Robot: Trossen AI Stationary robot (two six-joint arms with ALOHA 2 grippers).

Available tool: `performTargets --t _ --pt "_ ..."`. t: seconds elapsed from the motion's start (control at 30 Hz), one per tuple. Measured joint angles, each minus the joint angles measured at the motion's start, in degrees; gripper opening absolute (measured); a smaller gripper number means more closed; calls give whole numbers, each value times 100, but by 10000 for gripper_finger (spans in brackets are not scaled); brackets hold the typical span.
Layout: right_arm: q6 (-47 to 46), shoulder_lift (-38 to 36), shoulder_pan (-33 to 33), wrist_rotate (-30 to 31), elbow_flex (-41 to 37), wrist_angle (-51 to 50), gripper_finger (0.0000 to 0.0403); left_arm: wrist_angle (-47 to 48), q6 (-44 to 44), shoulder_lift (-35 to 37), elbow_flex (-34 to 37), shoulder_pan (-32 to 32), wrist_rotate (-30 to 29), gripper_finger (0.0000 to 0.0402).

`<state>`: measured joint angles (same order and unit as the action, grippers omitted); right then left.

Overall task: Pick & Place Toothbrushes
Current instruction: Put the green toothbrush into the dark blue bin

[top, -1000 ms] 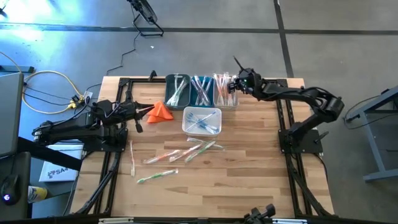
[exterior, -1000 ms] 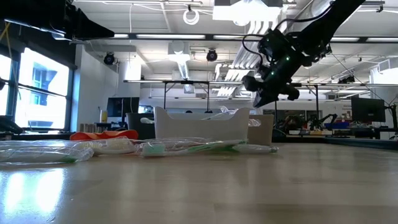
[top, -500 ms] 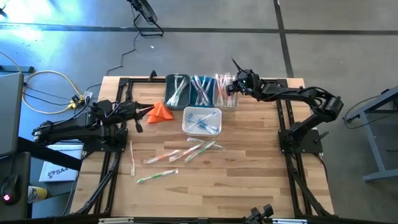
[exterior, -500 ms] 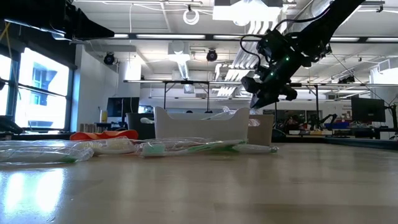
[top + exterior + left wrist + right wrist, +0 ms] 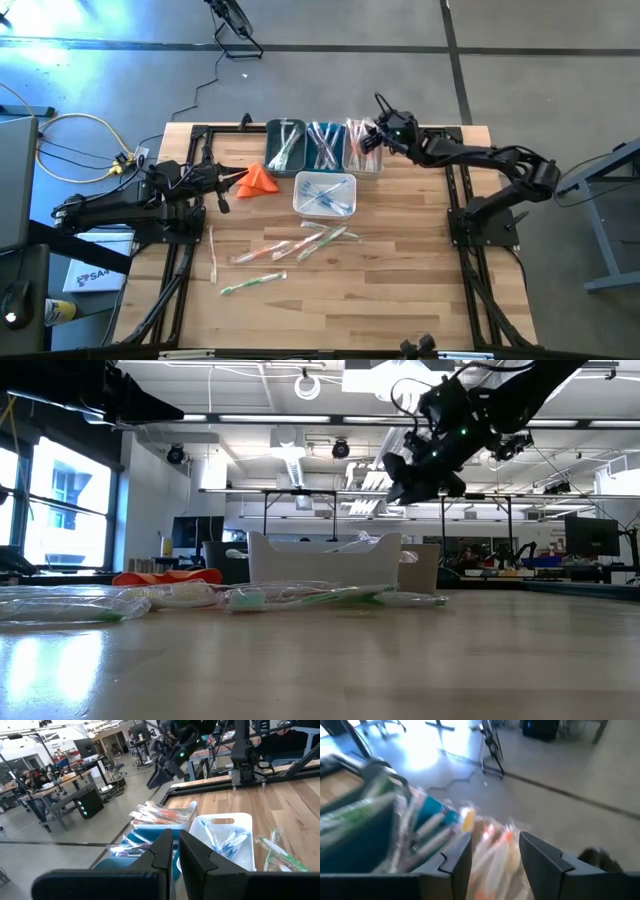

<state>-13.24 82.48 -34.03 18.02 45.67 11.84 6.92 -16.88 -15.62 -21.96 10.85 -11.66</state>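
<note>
Three bins stand side by side at the table's far edge, holding wrapped toothbrushes: green ones point(image 5: 285, 145), blue ones point(image 5: 323, 145) and orange ones point(image 5: 362, 147). In front of them a white bin point(image 5: 325, 193) holds more blue ones. Several loose toothbrushes point(image 5: 290, 245) lie flat on the wood near the middle. My right gripper point(image 5: 376, 130) hangs open above the orange bin, and orange toothbrushes point(image 5: 492, 845) show below its parted fingers. My left gripper point(image 5: 228, 180) waits shut at the left, beside an orange cloth point(image 5: 259, 178).
Black frame rails point(image 5: 460, 200) run along both sides of the table. The loose toothbrushes spread from the centre toward the near left point(image 5: 253, 284), with bare wood at the near right. The low view shows the white bin point(image 5: 325, 560) in front of my raised right gripper point(image 5: 403, 480).
My right gripper has risen above the orange bin, drifted a little to the left, tipped up closer to level, and opened. Nothing on the table has moved.
</note>
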Motion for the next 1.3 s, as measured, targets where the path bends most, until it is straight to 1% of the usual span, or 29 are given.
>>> performTargets --t 0.43,0.57,0.63,0.73,0.83,0.97,1.3 --pt "5 -1412 565 2 0 25 149 0 0 -2 0 0 0 23" --pt "-93 -1679 834 -42 0 -97 148 0 1 -1 0 0 0 23" --pt "-227 -1734 1000 -126 0 -271 148 0 1 0 0 0 0 23" --pt "-472 -1740 1265 -464 0 -645 148 0 17 0 0 2 0 23" --pt "-759 -1736 1548 -652 0 -977 149 0 17 0 0 0 0 23" --pt "-1044 -1736 1988 -651 0 -1241 148 0 17 0 0 1 0 23" --pt "-1139 -1736 3145 -613 0 -1157 149 0 24 0 0 1 0 23"
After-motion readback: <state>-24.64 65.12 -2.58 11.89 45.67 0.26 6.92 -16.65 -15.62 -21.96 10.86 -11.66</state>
